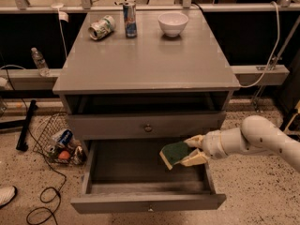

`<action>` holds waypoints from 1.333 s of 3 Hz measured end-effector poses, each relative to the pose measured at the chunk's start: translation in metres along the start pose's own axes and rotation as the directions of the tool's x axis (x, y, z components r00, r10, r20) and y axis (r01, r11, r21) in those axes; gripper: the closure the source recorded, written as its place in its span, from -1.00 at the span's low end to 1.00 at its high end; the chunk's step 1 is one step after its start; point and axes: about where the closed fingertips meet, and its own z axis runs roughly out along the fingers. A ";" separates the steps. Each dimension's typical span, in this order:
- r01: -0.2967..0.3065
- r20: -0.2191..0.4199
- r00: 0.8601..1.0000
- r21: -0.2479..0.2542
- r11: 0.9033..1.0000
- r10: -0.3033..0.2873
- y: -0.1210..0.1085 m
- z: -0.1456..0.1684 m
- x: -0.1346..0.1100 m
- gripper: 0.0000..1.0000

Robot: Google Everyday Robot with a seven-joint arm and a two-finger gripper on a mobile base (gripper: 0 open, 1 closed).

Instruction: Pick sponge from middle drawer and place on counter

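Observation:
The sponge [172, 153], green face over yellow foam, is held tilted in the air above the right side of the open middle drawer [147, 203]. My gripper [188, 151] comes in from the right on a white arm and is shut on the sponge's right end, one finger above and one below. The drawer is pulled out wide at the bottom of the cabinet and its floor is bare. The grey counter [145, 62] is the cabinet's top, well above the gripper.
On the back of the counter are a crushed can [101, 27], an upright can [130, 19] and a white bowl [173, 23]. A closed knobbed drawer front [147, 125] sits above the open one. A wire basket [61, 144], cables and a shoe [5, 196] lie on the floor at left.

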 end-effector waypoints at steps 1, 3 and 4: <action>0.092 0.069 0.994 -0.053 0.994 -0.088 0.008 -0.017 -0.040 1.00; 0.133 0.089 0.988 -0.059 0.989 -0.128 0.009 -0.028 -0.064 1.00; 0.218 0.095 0.973 -0.083 0.972 -0.211 0.011 -0.039 -0.107 1.00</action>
